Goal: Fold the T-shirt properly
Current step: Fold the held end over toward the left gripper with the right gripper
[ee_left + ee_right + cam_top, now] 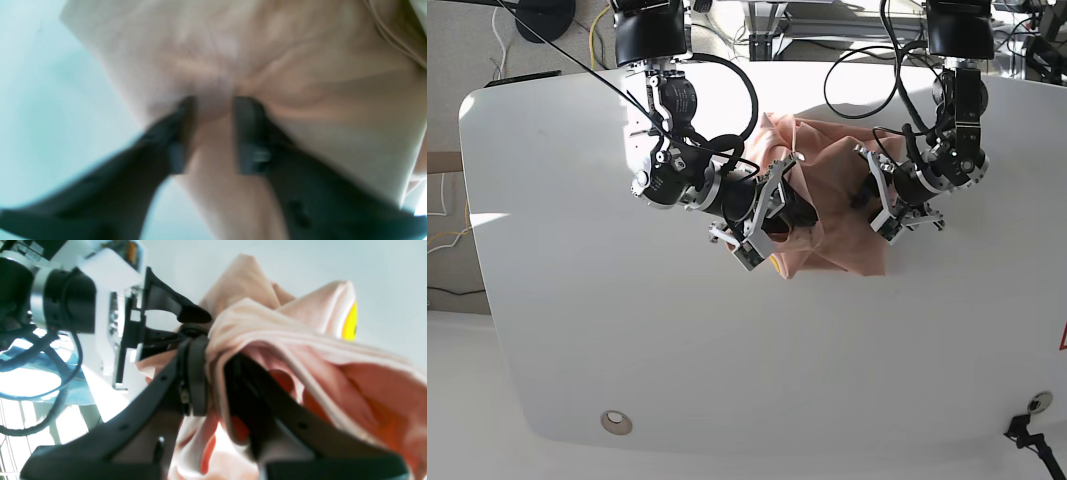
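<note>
The salmon-pink T-shirt (pixel 827 180) hangs bunched up between my two grippers over the middle of the white table (pixel 577 300). In the right wrist view the right gripper (pixel 216 351) is shut on a thick folded edge of the T-shirt (pixel 267 323), and a bit of yellow print (pixel 350 323) shows at the far side. From the base view it (pixel 789 212) sits at the shirt's left edge. The left gripper (pixel 213 103) has its fingers parted, with wrinkled T-shirt cloth (pixel 267 50) lying in the gap. It (pixel 869 200) is at the shirt's right side.
Black cables (pixel 867 70) loop over the table's far edge behind both arms. A round metal grommet (pixel 614 422) sits near the front left corner. The left arm's white and black wrist (pixel 83 300) is close beside the right gripper.
</note>
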Controlling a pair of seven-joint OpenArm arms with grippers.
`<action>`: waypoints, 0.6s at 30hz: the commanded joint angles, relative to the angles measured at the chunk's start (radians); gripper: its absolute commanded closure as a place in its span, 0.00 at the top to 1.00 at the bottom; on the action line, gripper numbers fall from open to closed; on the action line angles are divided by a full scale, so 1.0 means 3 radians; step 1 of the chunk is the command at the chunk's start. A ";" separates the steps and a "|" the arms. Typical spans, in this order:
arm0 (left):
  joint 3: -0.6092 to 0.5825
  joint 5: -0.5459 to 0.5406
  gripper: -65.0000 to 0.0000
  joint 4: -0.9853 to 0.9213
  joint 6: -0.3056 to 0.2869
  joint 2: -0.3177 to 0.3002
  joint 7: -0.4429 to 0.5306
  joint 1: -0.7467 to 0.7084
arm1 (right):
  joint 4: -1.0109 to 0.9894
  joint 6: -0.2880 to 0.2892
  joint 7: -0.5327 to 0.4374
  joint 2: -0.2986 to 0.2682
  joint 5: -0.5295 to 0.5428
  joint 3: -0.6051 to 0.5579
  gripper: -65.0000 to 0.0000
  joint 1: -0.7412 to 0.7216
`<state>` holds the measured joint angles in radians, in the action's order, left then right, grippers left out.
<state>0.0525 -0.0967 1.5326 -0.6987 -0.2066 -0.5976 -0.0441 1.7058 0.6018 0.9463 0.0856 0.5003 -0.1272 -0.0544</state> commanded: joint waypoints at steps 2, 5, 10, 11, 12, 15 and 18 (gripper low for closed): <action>0.0083 -0.0038 0.62 0.0085 0.0002 -0.0035 0.0066 0.0047 | 0.0055 0.0017 -0.0088 0.0029 0.0074 -0.0003 0.15 -0.0067; 0.0247 -0.0038 0.66 0.0218 0.0002 -0.0025 0.0066 0.0047 | 0.0055 0.0017 -0.0088 0.0034 0.0074 -0.0008 0.15 -0.0092; 0.0626 -0.0038 0.66 0.0305 0.0002 -0.0020 0.0066 0.0098 | 0.0050 0.0017 -0.0088 0.0044 0.0074 -0.0187 0.15 -0.0236; 0.0661 -0.0038 0.66 0.0305 0.0002 -0.0020 0.0066 0.0109 | 0.0050 0.0017 -0.0088 0.0044 0.0074 -0.0254 0.15 -0.0266; 0.0682 -0.0038 0.66 0.0310 0.0002 -0.0020 0.0066 0.0109 | 0.0050 0.0017 -0.0088 0.0044 0.0074 -0.0305 0.15 -0.0282; 0.0743 -0.0033 0.66 0.0366 0.0002 -0.0020 0.0066 0.0098 | 0.0045 0.0017 -0.0088 0.0075 0.0074 -0.0356 0.15 -0.0369; 0.0846 -0.0033 0.66 0.0402 0.0002 -0.0020 0.0066 0.0068 | 0.0045 0.0017 -0.0088 0.0070 0.0074 -0.0535 0.19 -0.0420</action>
<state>0.2989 -0.0956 1.6306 -0.7040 -0.2005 -0.5980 -0.0338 1.7042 0.5980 0.9470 0.0948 0.4900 -0.2615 -0.1555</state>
